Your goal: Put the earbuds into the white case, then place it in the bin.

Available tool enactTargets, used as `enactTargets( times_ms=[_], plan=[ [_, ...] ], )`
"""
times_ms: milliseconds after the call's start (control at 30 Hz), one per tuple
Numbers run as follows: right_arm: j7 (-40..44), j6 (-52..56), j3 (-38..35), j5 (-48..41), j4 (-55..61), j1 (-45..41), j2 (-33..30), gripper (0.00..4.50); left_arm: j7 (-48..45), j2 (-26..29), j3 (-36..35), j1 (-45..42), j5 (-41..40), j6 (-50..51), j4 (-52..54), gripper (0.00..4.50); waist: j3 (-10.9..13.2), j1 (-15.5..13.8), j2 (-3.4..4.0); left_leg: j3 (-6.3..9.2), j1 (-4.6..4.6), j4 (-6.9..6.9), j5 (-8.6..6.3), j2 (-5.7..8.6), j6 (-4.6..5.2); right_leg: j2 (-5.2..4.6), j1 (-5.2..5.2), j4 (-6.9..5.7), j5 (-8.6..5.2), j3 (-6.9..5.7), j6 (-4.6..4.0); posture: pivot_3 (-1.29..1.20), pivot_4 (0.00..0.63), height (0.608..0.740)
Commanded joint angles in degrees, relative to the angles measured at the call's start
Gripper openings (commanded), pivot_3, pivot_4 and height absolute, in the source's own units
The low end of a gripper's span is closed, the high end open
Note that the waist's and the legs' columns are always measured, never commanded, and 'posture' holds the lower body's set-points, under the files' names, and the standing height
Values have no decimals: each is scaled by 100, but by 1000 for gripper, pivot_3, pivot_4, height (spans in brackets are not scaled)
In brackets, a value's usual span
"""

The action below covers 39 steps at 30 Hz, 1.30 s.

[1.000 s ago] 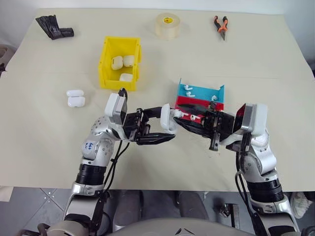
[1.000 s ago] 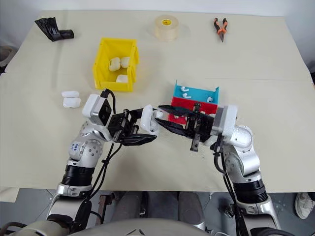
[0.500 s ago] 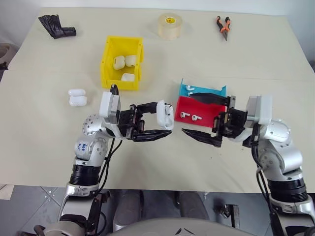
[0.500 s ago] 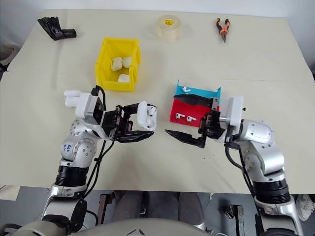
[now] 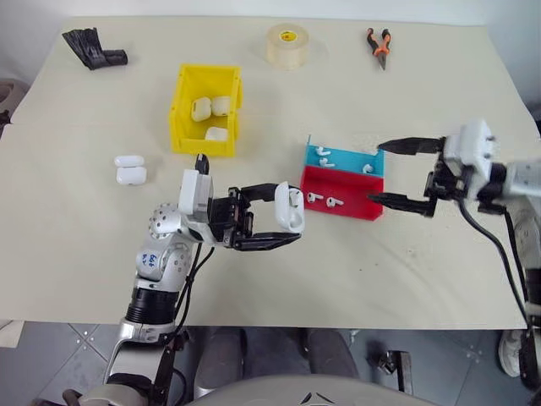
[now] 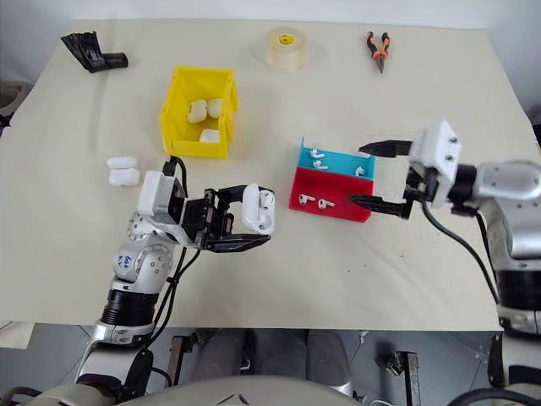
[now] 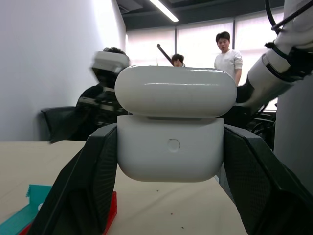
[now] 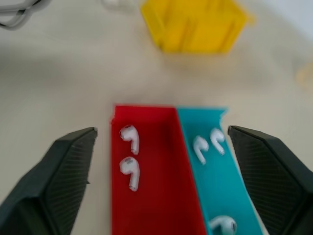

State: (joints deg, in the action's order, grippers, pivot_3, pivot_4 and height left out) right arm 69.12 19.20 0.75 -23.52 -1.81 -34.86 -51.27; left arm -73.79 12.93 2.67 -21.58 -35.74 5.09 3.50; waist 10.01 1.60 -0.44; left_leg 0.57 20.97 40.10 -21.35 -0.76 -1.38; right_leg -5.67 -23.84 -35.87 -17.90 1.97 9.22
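Left gripper (image 5: 287, 227): jaws closed on the small glossy white plastic case (image 5: 289, 209).
Right gripper (image 5: 387, 173): jaws wide open, empty, the shallow red plastic tray (image 5: 347, 193) just ahead.

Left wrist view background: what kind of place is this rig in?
Likely an indoor robotics lab or office workspace: people standing by a long window wall, strip ceiling lights, and a table with a tape roll and pliers.
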Motion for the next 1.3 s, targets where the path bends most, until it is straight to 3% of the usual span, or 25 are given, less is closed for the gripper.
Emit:
enactTargets(
  times_ms=[33, 233, 500, 700, 1067, 1300],
  plan=[
    [-158, 1140, 696, 644, -474, -907, -54, 4477, -53, -41, 61, 105, -88, -94, 73, 2799, 0, -1, 1, 7, 1, 1, 0, -1, 0, 1, 1, 0, -1, -6, -2, 0, 150, 740],
    [-473, 1646, 1628, 1647, -1915, -2435, 640, 4477, 2, -101, 124, 239, -65, -133, 138, 2799, 0, 6, 2, 14, 22, -1, 0, 9, -1, -10, -13, 3, -1, -11, -2, 0, 150, 740],
    [-491, 724, 2214, 2596, -3881, -3335, 1543, 4477, 118, -130, 159, 378, -45, -190, 248, 2799, 0, 30, 2, 13, 27, -4, 2, 10, -4, -11, -19, -1, -2, -21, -4, 0, 150, 740],
    [-485, 182, 2216, 2939, -4880, -3794, 2057, 4477, 238, -151, 182, 436, -1, -286, 311, 2799, 1, 99, 4, 14, 26, -3, 4, 8, -7, -11, -21, -5, -2, -26, -4, 0, 150, 740],
    [321, -37, 2265, 3226, -4690, -3635, 2228, 4477, 373, -64, 176, 513, -1, -359, 367, 2799, 1, 199, 7, 17, 25, -3, 7, 6, -12, -11, -21, -8, -2, -28, -4, 0, 150, 740],
    [639, 244, 2245, 3279, -3814, -3294, 2036, 4477, 415, -34, 169, 497, -14, -358, 357, 2799, 1, 183, 7, 21, 25, -2, 7, 7, -12, -12, -20, -9, -2, -28, -4, 0, 150, 740]
  ],
)
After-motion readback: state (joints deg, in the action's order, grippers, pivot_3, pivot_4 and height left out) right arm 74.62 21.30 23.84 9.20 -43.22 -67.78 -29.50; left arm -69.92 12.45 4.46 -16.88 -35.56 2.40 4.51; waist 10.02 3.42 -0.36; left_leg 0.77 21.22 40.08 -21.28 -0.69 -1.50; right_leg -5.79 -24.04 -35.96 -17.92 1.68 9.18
